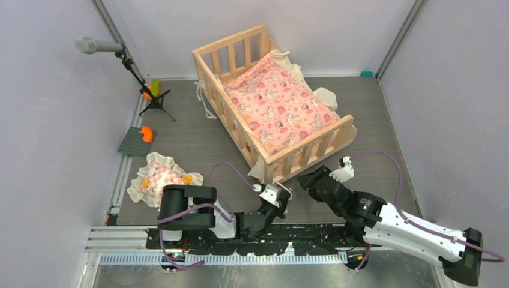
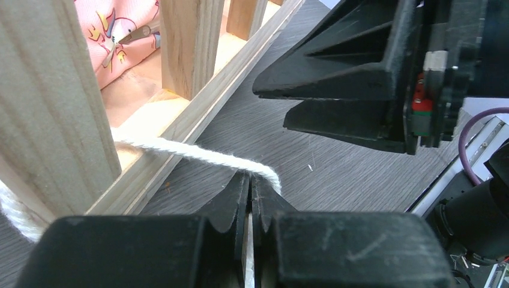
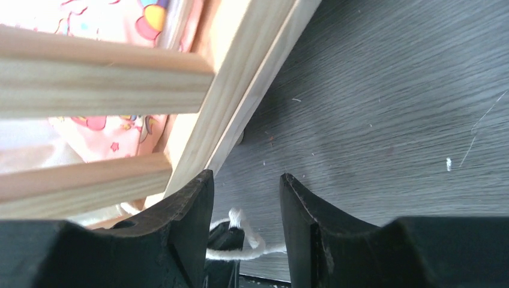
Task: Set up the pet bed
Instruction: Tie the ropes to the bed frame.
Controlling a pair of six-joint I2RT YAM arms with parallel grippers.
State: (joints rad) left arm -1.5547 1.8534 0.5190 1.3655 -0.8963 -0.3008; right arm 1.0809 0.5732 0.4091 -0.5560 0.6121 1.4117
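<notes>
The pet bed (image 1: pixel 312 141), a pale wooden slatted frame, stands slantwise mid-table with a pink printed cushion (image 1: pixel 279 105) inside. At its near corner my left gripper (image 1: pixel 286 192) is shut on a white cord (image 2: pixel 198 153) that runs from the bed's corner slat (image 2: pixel 48 108) to the fingertips (image 2: pixel 250 180). My right gripper (image 1: pixel 307 179) hovers open just right of it, beside the bed's bottom rail (image 3: pixel 240 114). Nothing is between its jaws (image 3: pixel 246 180); beyond them the cord (image 3: pixel 240 251) loops over the left gripper's tip. A small frilled pillow (image 1: pixel 159 180) lies at the near left.
A microphone on a stand (image 1: pixel 99 45) rises at the far left, with an orange and green object (image 1: pixel 150 90) at its foot. A grey plate (image 1: pixel 133 144) bearing an orange piece lies by the left wall. Walls close in on three sides.
</notes>
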